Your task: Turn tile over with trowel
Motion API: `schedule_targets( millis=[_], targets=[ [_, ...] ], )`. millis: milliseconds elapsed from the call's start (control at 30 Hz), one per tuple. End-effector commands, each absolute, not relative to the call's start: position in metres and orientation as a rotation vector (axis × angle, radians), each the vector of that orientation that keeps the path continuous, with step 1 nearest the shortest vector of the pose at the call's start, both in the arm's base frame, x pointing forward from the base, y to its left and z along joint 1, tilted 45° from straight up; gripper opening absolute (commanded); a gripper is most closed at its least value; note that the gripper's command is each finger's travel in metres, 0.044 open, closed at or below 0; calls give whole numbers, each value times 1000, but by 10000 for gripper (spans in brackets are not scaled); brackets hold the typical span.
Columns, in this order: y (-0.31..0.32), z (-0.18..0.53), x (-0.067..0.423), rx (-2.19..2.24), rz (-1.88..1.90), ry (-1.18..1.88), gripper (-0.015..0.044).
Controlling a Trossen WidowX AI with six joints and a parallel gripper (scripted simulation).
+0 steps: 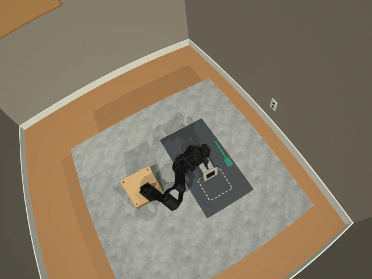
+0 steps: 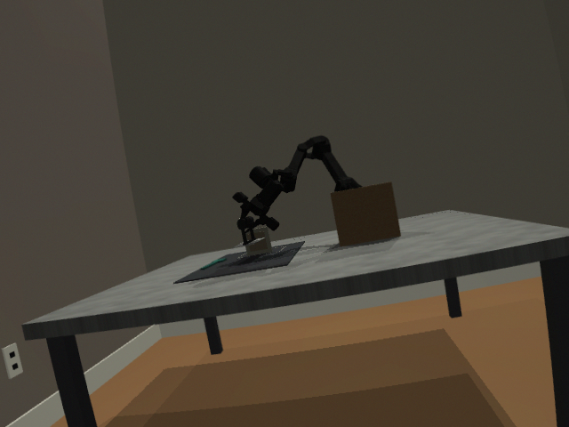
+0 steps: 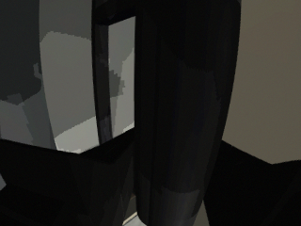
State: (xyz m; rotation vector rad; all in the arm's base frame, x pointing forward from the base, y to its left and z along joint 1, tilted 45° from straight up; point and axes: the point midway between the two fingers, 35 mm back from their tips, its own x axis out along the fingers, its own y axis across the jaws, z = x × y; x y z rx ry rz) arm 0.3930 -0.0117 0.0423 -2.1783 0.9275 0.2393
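Claw (image 1: 206, 164) is clenched on the trowel, not the tile itself. Another, green tool (image 1: 222, 154) lies loose on the dark mat (image 1: 237, 192), right of centre in the top view, well apart from the claw.

Tile is tipped up on edge at the upper-left side of the dashed outline (image 1: 214, 184), marked dark-square face still visible from above. In the exterior view the tile (image 2: 258, 240) stands steeply under the claw (image 2: 248, 235), lower edge at the mat (image 2: 193, 276). Wrist view is mostly blocked by claw body, no help.

Step in hand, as I read it: mid-flip, done with the trowel, as the task asks. Next move needs the tile tipped past vertical toward the outline's centre, so it drops marked side down inside the dashes. Risk: it falls back face up or lands across the dashed line. Trowel is in use; the green tool sits on the counter (image 2: 413, 257) mat untouched.
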Motion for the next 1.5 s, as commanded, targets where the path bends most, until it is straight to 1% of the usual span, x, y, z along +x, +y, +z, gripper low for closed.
schedule_targets(
  millis=[0, 233, 767, 1467],
  targets=[
    [-18, 52, 393, -2181, 240, 910, 0],
    [-23, 55, 392, -2181, 240, 910, 0],
    [38, 36, 399, -2176, 241, 908, 0],
    [39, 35, 399, -2176, 240, 908, 0]
  ],
)
